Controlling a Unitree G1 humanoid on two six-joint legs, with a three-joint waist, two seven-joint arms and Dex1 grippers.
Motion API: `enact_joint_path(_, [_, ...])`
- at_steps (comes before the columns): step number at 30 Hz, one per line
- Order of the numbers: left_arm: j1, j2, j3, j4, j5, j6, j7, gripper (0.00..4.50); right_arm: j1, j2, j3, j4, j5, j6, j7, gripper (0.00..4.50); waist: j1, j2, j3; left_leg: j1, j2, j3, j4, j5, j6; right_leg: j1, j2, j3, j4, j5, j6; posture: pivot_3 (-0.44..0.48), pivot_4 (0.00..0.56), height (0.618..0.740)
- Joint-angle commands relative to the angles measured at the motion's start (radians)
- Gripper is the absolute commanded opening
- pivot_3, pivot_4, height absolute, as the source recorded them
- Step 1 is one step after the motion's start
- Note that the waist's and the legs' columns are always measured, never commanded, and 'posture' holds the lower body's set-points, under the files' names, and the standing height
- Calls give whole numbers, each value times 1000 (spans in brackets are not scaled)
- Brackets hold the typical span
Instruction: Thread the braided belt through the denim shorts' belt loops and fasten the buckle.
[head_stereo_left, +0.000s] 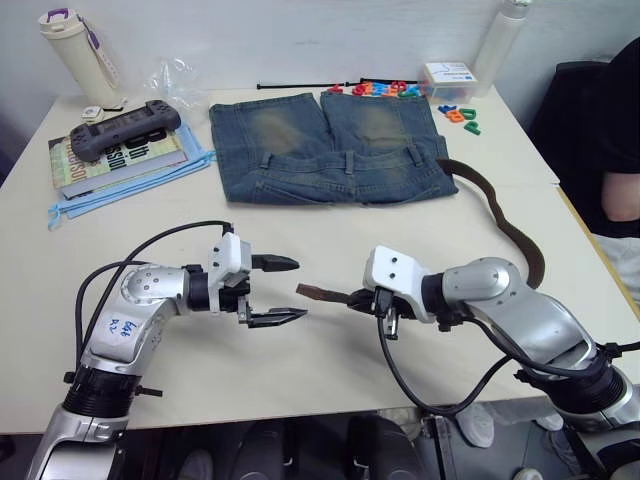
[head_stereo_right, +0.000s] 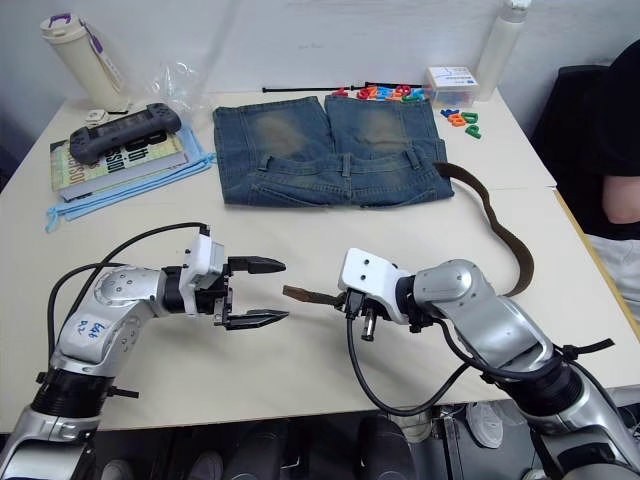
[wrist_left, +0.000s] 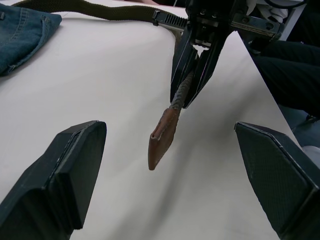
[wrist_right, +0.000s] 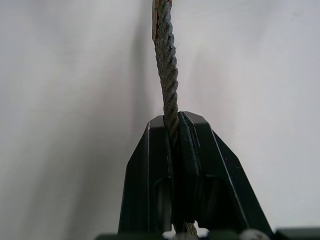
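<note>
- Where the right gripper (head_stereo_left: 352, 297) pinches, fingers pressed together on the belt (head_stereo_left: 520, 243) just behind its brown tip (head_stereo_left: 311, 292); tip pokes out free, toward the left gripper (head_stereo_left: 287, 291), above the table (head_stereo_left: 300, 225).
- Left gripper spread wide, nothing between its fingers (wrist_left: 70, 170); points at the belt tip, close but apart from it.
- Belt runs from the right gripper back under the right arm, curves along the table's right side, then up to the right end of the shorts' (head_stereo_left: 330, 148) waistband; touches or slips under the denim there, cannot tell which.
- Buckle not made out.
- Shorts lie flat at table centre, far side, waistband toward the robot, legs pointing away, yellowish fade on both legs.
- Belt loops (head_stereo_left: 348, 160) seen as small strips along the waistband; none seen holding belt.
- Left of the shorts: book stack (head_stereo_left: 118, 160) with a dark game controller (head_stereo_left: 125, 128) on top, blue strip beneath, clear bag (head_stereo_left: 175, 80) behind.
- Far left corner: white tumbler (head_stereo_left: 78, 52) with purple lid.
- Behind the shorts: black cable tie (head_stereo_left: 300, 86), coloured magnet letters (head_stereo_left: 385, 90), small box (head_stereo_left: 448, 78), white bottle (head_stereo_left: 500, 45).
- Person in dark clothing (head_stereo_left: 615, 130) seated at the right edge.
</note>
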Motion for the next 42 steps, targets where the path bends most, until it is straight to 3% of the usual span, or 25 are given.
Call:
enact_joint_path(1, [-5, -7, -22, 1, 18, -21, -17, 4239, -20, -3, -22, -50, 21, 9, -2, 18, 0, 0, 0, 0, 0, 0, 0, 0, 0, 0, 0, 0, 0, 0, 0, 0, 150, 717])
enact_joint_path(4, [0, -10, -29, 2, 19, -18, -23, 3336, -25, 0, -24, -57, 28, 18, -6, 0, 0, 0, 0, 0, 0, 0, 0, 0, 0, 0, 0, 0, 0, 0, 0, 0, 150, 717])
enact_joint_path(11, [-5, -25, -35, 4, 19, -20, -22, 37, -38, -1, -26, -69, 48, 38, -14, 0, 0, 0, 0, 0, 0, 0, 0, 0, 0, 0, 0, 0, 0, 0, 0, 0, 150, 717])
enact_joint_path(20, [5, -42, -28, 1, 2, 9, -19, 37, -37, 21, -53, -71, 62, 35, -42, 0, 0, 0, 0, 0, 0, 0, 0, 0, 0, 0, 0, 0, 0, 0, 0, 0, 150, 717])
enact_joint_path(24, [12, -75, -9, -1, -32, 54, 10, 0, -6, 23, -165, -107, 121, 93, -69, 1565, 1, 0, 0, 0, 0, 0, 0, 0, 0, 0, 0, 0, 0, 0, 0, 0, 150, 717])
enact_joint_path(26, [16, -98, 8, -3, -59, 92, 33, 0, 11, 38, -260, -125, 157, 132, -108, 2574, 1, 0, 0, 0, 0, 0, 1, 0, 1, 0, 0, 0, 0, 0, 0, 0, 150, 717])
enact_joint_path(30, [41, -158, 47, -43, -146, 207, 112, 0, 85, 79, -535, -175, 293, 277, -158, 4430, 5, 0, 0, 0, 0, -1, 1, 0, 1, 1, 0, -1, 0, 0, 0, 0, 150, 717])
enact_joint_path(36, [82, -216, 85, -141, -268, 363, 215, 0, 225, 252, -826, -316, 655, 535, -189, 4471, 0, -1, 0, 0, 0, -2, 0, -1, 2, 2, 0, -1, 0, 0, 0, 0, 150, 717])
enact_joint_path(39, [90, -230, 96, -174, -311, 412, 250, 0, 337, 380, -861, -355, 806, 583, -274, 4471, 0, 0, 0, 1, 0, -3, -1, -3, 6, 2, 0, 0, 0, 0, 0, 0, 150, 717])
enact_joint_path(42, [88, -233, 104, -193, -338, 441, 268, 0, 401, 494, -826, -330, 797, 603, -421, 4471, -1, 0, 0, 1, 0, -3, 0, -3, 6, 2, 0, 0, 1, 0, 0, 0, 150, 717])
